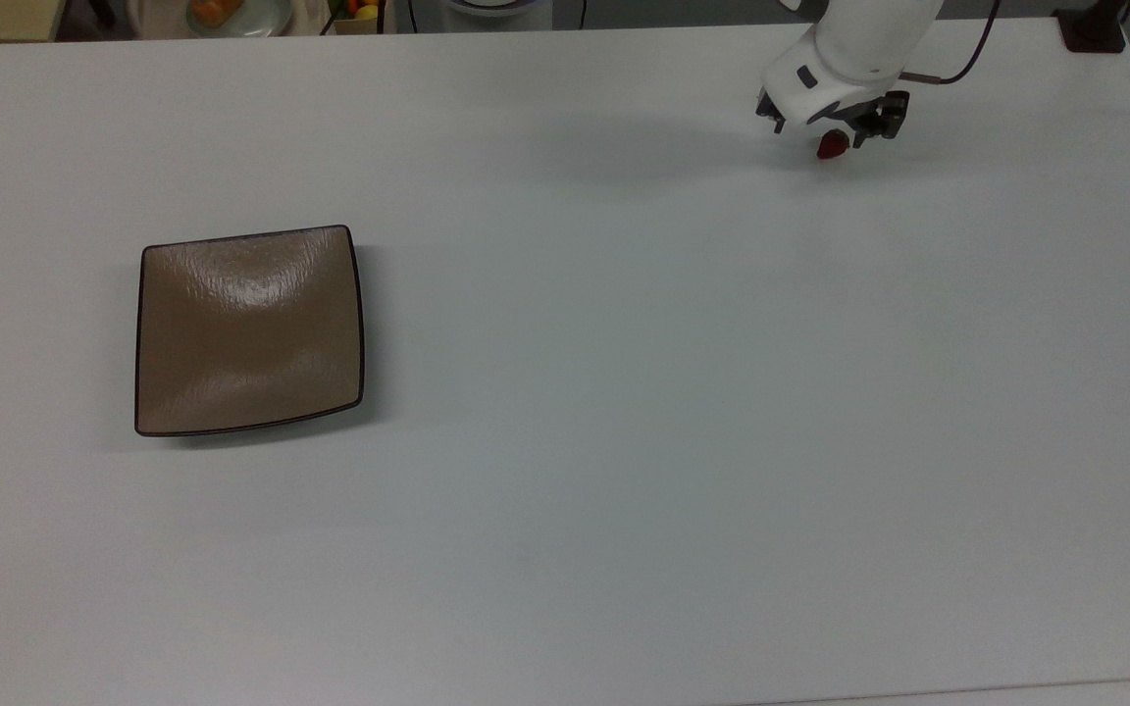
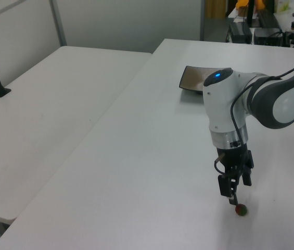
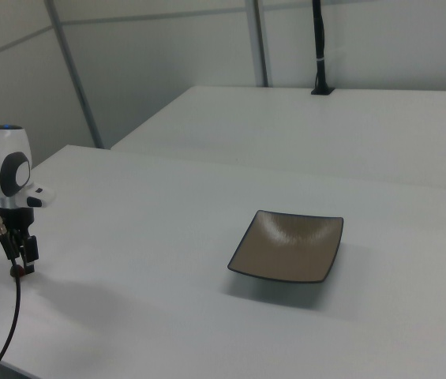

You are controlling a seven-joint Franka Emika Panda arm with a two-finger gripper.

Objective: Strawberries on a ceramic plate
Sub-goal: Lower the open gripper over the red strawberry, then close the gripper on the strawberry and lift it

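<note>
The gripper (image 1: 828,133) is hanging wide apart over the strawberry (image 1: 831,146), far right in the top view. Pickup step: closing next, then carrying to the plate (image 1: 249,329), well apart.

White arm with grey joints and a dark two-finger gripper

The arm (image 2: 225,112) has a glossy white rounded shell, with a wide grey band at the joint on the left view's right and a small blue light glowing on top of the wrist housing. A silvery metal ring sits under the white wrist, above the black gripper (image 2: 236,195) with its slim dark fingers (image 2: 232,194). A thin dark cable (image 2: 239,107) loops along the wrist, and in the right view it hangs down below the arm.
</note>
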